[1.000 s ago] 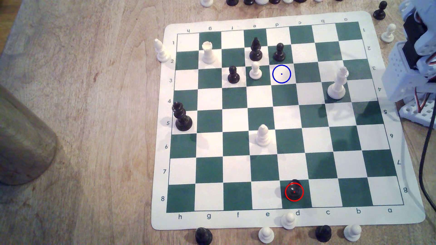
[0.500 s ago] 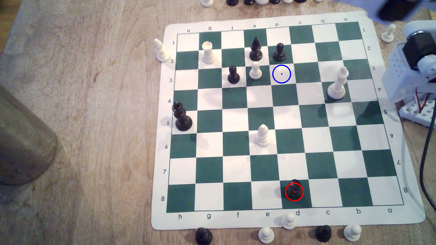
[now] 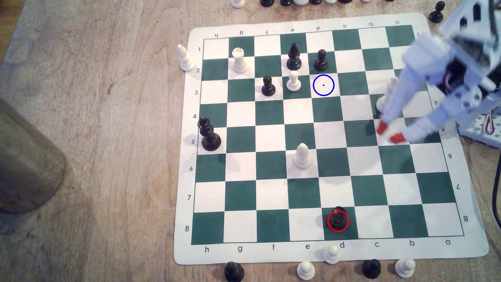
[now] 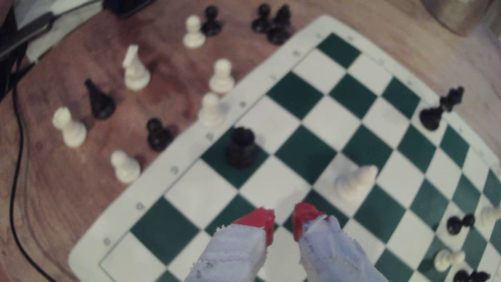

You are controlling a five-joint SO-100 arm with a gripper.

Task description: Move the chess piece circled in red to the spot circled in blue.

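Exterior view looks steeply down from overhead; wrist view angles closer; both share the chessboard (image 3: 325, 168)

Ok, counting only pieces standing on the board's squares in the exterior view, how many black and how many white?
Black: 5 (chess piece, black bishop, black pawn, second black pawn, tall black piece)
White: 4 (white rook, white pawn, white bishop, tall white piece)
Total: 9

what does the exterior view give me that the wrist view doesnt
Exterior alone: the red ring on the chess piece, the blue ring marking the spot, and the tall white piece. Wrist alone: the crenellated top of the chess piece and a white knight off the board. Both: the open gripper with red tips, away from the piece, and the white bishop.
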